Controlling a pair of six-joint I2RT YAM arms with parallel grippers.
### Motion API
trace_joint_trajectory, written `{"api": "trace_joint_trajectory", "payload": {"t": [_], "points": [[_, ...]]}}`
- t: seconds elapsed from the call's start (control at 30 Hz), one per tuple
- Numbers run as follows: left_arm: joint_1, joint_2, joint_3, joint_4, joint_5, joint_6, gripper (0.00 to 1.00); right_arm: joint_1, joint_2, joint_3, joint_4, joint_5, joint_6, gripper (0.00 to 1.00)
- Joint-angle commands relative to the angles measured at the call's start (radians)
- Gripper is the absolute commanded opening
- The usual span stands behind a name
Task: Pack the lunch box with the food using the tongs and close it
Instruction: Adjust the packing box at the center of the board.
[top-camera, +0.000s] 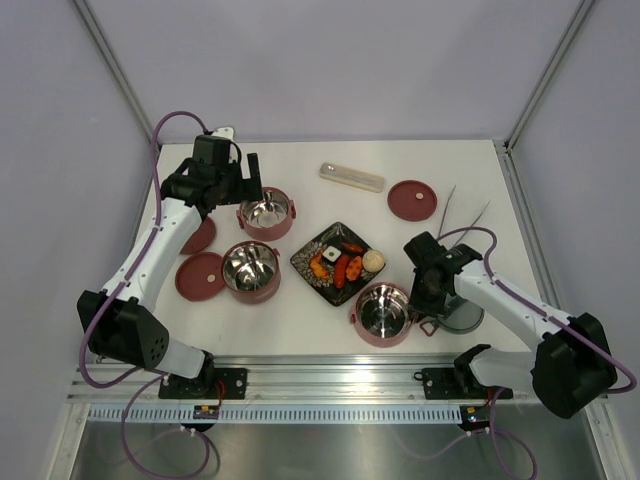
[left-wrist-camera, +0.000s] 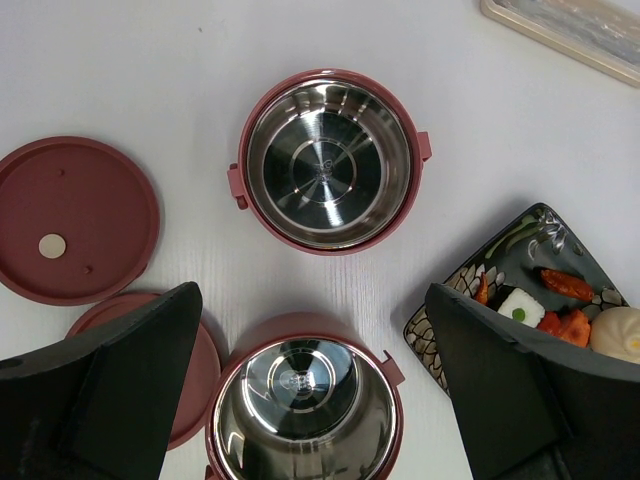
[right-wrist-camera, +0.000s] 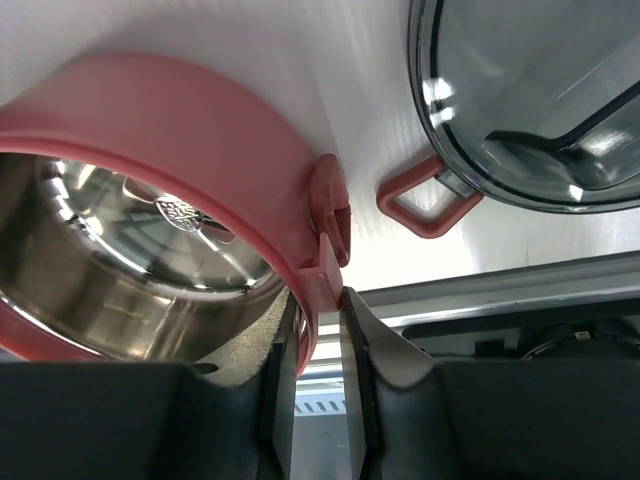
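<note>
Bowls: far-left bowl, near-left bowl and right bowl, all bare steel inside.
Food: the food sits on the black plate.
Tongs: the tongs lie far right, long axis near-to-far, arms spreading away; the joined end is hidden by the right arm.
Left gripper: spread wide, holding nothing.
Right gripper: pinching the right bowl's rim.
Grey top lid: partly covered.

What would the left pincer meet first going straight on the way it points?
Probably the far-left empty bowl, ahead of the open fingers of the left pincer; depth is unclear, so bare table beyond it is possible.
</note>
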Motion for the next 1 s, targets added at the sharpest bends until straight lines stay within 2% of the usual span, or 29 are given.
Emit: {"api": "trace_joint_trajectory", "payload": {"t": [0.0, 0.07, 0.17, 0.27, 0.53, 0.9, 0.97], "points": [[-0.006, -0.017, 0.021, 0.048, 0.011, -0.004, 0.99, 0.008, 0.008, 0.065, -0.002, 0.058, 0.002, 0.14], [-0.004, -0.016, 0.021, 0.051, 0.011, -0.006, 0.99, 0.007, 0.047, 0.081, 0.005, 0.057, 0.002, 0.08], [-0.006, -0.016, 0.021, 0.053, 0.010, -0.006, 0.99, 0.013, 0.088, 0.113, 0.019, 0.058, -0.008, 0.07], [-0.004, -0.021, 0.019, 0.053, 0.001, -0.003, 0.99, 0.013, 0.110, 0.137, 0.012, 0.098, -0.007, 0.00], [-0.006, -0.025, 0.013, 0.051, -0.015, 0.009, 0.99, 0.014, 0.130, 0.150, -0.051, 0.192, 0.019, 0.00], [-0.004, -0.008, 0.024, 0.050, -0.012, 0.028, 0.99, 0.011, 0.246, 0.217, -0.085, 0.278, 0.084, 0.01], [-0.004, -0.007, 0.025, 0.050, -0.013, 0.034, 0.99, 0.013, 0.242, 0.220, -0.081, 0.274, 0.070, 0.07]]}}
